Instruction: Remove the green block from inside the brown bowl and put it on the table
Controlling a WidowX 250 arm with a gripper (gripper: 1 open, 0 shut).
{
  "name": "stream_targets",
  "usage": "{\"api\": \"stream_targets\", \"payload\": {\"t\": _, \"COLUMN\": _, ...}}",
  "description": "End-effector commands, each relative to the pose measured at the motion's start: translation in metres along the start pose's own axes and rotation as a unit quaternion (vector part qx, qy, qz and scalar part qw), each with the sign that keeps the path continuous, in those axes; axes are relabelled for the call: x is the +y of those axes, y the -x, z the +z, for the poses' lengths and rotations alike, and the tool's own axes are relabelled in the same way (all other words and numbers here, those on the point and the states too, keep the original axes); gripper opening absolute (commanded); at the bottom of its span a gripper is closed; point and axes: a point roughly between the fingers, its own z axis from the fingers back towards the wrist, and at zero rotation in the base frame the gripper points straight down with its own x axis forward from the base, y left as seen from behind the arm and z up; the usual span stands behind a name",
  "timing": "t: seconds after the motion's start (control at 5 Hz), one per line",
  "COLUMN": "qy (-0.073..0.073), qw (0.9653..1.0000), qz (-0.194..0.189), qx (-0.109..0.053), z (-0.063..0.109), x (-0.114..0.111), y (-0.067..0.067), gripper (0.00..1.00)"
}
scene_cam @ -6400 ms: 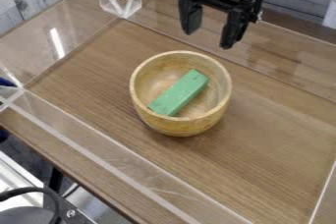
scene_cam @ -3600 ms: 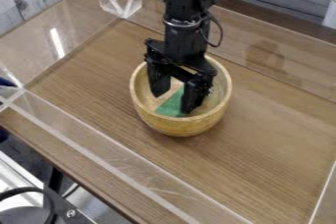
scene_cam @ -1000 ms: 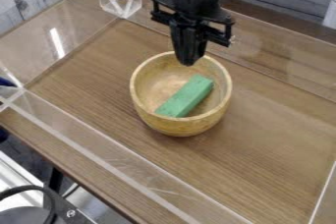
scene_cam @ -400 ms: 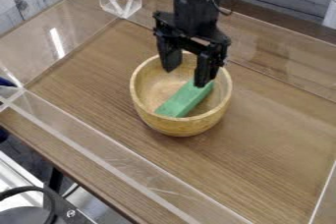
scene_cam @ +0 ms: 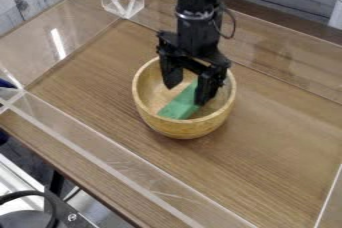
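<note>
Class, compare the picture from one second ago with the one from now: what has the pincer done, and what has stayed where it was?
The pincer has stayed open and come down a little further into the brown bowl, its fingers now either side of the green block. It has not yet closed on the block. The block lies inside the bowl as before, and the bowl has not shifted on the table.

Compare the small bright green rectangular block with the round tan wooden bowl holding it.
The green block is a bright, flat-sided bar; the brown bowl is round, light tan with visible grain. The block is far smaller and lies tilted inside, while the bowl sits upright on the table. Both are loose and ungripped.
</note>
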Motion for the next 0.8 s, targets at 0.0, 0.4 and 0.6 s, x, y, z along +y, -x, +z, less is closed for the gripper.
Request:
{"api": "stream_targets", "payload": {"t": 0.0, "qy": -0.008, "qw": 0.9998, "qz": -0.004, "qx": -0.015, "z": 0.000, "x": 0.001, "y": -0.008, "gripper": 1.00}}
{"api": "stream_targets", "payload": {"t": 0.4, "qy": -0.007, "qw": 1.0000, "qz": -0.003, "qx": -0.005, "z": -0.011, "x": 0.002, "y": -0.010, "gripper": 0.00}}
{"api": "stream_targets", "payload": {"t": 0.6, "qy": -0.008, "qw": 0.9999, "qz": -0.002, "qx": -0.008, "z": -0.008, "x": 0.002, "y": -0.010, "gripper": 0.00}}
